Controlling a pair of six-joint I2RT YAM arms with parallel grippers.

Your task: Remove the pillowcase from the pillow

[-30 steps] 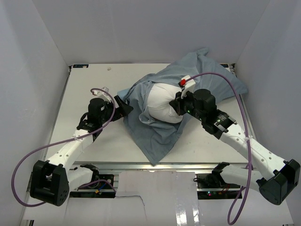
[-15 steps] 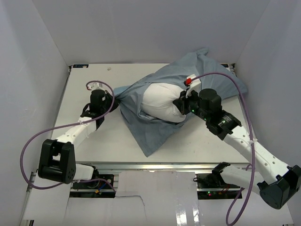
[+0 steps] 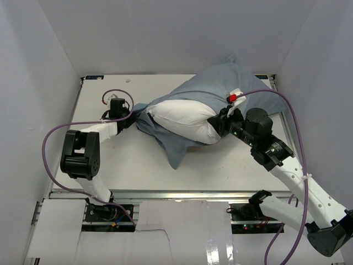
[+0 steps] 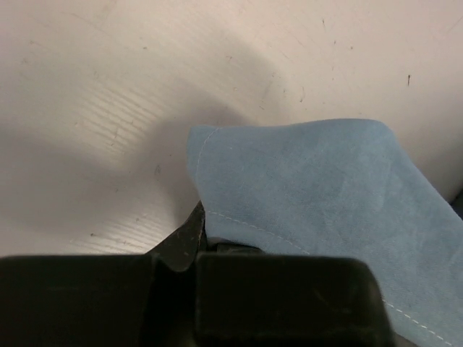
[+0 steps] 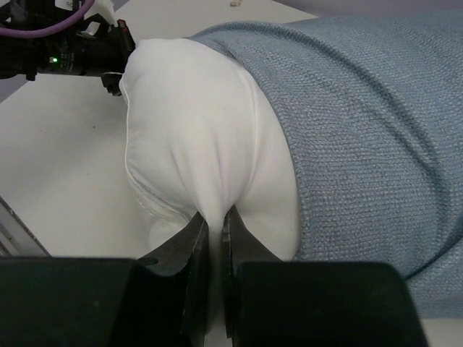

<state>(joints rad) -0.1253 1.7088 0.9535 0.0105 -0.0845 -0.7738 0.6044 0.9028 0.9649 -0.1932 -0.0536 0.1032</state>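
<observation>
The white pillow lies mid-table, its near half bare and its far half still inside the grey-blue pillowcase. My right gripper is shut on the pillow's right end. In the right wrist view a white fold of the pillow is pinched between the fingers of the right gripper, with the pillowcase bunched to the right. My left gripper sits at the cover's left corner. In the left wrist view the hemmed pillowcase runs into the left gripper, which is shut on it.
White walls close in the table on the left, back and right. A metal rail runs along the near edge. Purple cables loop off both arms. A loose flap of the cover hangs toward the front.
My left gripper closed on the pillowcase's left corner, and the arm swung left and back with it. The right gripper held the pillow nearly in place. More white pillow shows.
</observation>
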